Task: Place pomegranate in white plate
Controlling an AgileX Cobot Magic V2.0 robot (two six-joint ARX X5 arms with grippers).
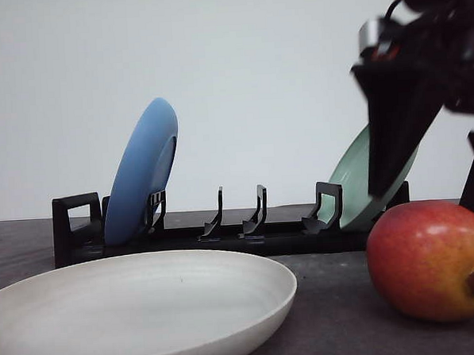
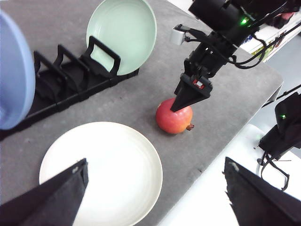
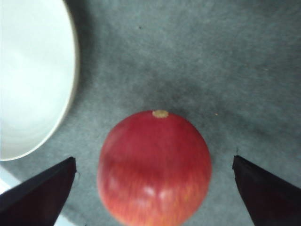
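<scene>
A black dish rack [image 1: 224,230] stands on the grey table [image 2: 141,101] — a blue plate [image 1: 141,170] upright at one end, a pale green plate [image 2: 121,35] leaning at the other.

Bright even light, soft shadow under the pomegranate [image 3: 154,168], blurred right wrist view, sharp elsewhere

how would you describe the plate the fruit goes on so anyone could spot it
Start at the black dish rack across the grey table. The white plate lies flat in front of it, beside the pomegranate. The blue plate and green plate stand in the rack.
</scene>
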